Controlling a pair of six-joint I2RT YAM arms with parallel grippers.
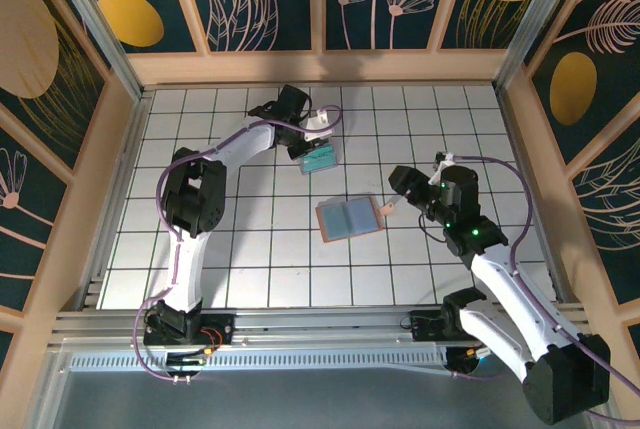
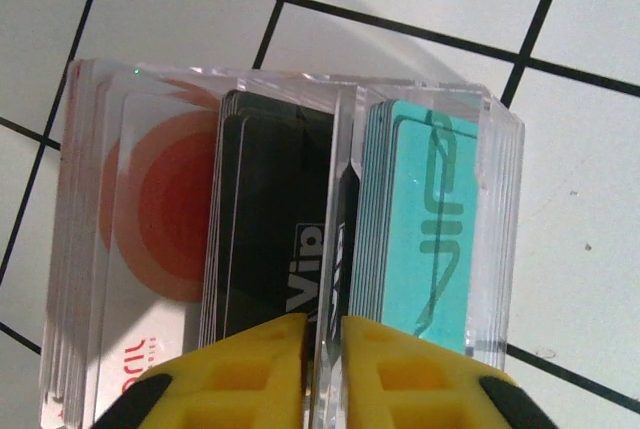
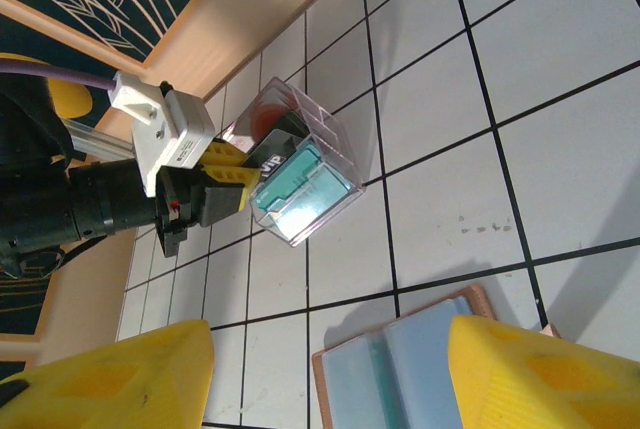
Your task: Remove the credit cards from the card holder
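White gridded tabletop, boxed in by wooden rails and dark floral panels, carries the card holder close to its centre. The holder lies flat and open with its grey-blue inner faces up. In the top view its long axis runs roughly from 9 to 3 o'clock, the 3 o'clock end tipped slightly toward the far wall, and the fold crosses it at about 12 to 6. The little strap tab sticks out of the 3 o'clock end, straight toward the right gripper. That gripper hovers just beside the holder at about 2 o'clock from it. Its yellow fingers are spread wide with nothing between them, and the wrist view shows the holder's open face below the gap. The left gripper is well apart, at about 11 o'clock from the holder, against a clear box of red, black and teal cards. Its jaws stand at a narrow slit astride a clear divider, and whether they pinch it cannot be told. The right arm is therefore by far the nearer, and would likely come in from the tab end along the long axis. Whether any card sits in the holder's pockets cannot be made out.
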